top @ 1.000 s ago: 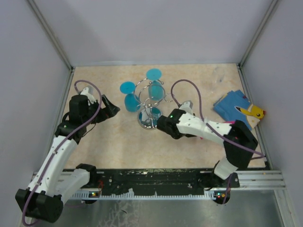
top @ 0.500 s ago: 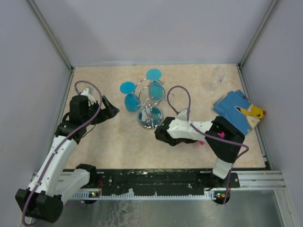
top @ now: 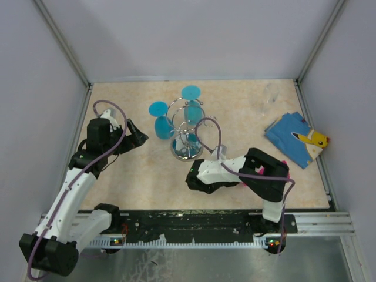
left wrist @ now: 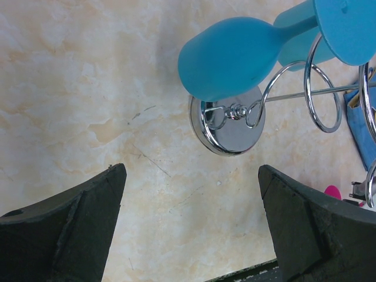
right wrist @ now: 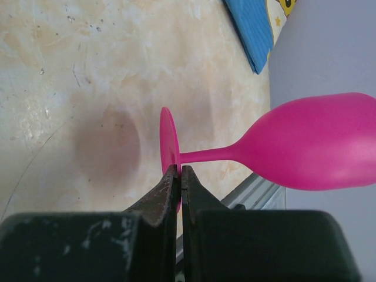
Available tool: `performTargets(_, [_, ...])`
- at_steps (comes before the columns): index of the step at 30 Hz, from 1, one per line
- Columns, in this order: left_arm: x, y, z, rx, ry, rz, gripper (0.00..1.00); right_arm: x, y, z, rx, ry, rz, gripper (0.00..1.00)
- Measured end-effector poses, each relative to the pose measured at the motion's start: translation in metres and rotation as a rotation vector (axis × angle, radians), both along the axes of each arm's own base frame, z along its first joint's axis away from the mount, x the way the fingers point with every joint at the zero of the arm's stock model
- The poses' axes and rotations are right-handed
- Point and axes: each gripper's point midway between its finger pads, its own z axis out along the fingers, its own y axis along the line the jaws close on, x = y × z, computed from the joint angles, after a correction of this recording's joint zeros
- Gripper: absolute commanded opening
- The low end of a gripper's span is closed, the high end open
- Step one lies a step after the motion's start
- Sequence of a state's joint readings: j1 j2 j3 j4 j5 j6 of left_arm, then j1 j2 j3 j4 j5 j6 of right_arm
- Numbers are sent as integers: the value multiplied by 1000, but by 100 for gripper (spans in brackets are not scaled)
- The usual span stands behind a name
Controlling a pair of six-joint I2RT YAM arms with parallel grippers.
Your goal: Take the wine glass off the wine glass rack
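Note:
My right gripper (right wrist: 179,170) is shut on the rim of the foot of a pink wine glass (right wrist: 317,141), which lies sideways above the table. In the top view only slivers of the pink wine glass (top: 242,183) show under the right forearm, near the front edge and clear of the wine glass rack (top: 186,148). Two blue wine glasses (top: 163,126) hang upside down on the rack's loops. My left gripper (left wrist: 191,170) is open and empty, just left of the rack (left wrist: 229,126), facing a blue glass (left wrist: 235,59).
A folded blue cloth (top: 294,138) with a yellow cartoon figure lies at the right edge of the table. The metal rail (right wrist: 252,194) runs along the near edge beneath the pink glass. Grey walls enclose the table on three sides.
The right arm has drawn back from the rack toward the near edge and folded in, carrying the pink glass with it. The left arm has stayed still.

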State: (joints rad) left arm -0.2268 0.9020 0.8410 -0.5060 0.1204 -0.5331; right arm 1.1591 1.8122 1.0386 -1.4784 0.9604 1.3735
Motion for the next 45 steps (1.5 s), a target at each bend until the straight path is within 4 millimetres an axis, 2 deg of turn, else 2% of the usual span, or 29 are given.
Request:
performTargets(8, [0,0,0,0,0,0,100,-3,-1,-18,-88,26,-1,0])
performTargets(24, [1,-2,-1,-4,4,-6,100,-8,4,-33,-166,57,11,0])
performTargets(45, [0,-3,-1,-10,4,-16,100,-18,7,-39,-240,112,9,0])
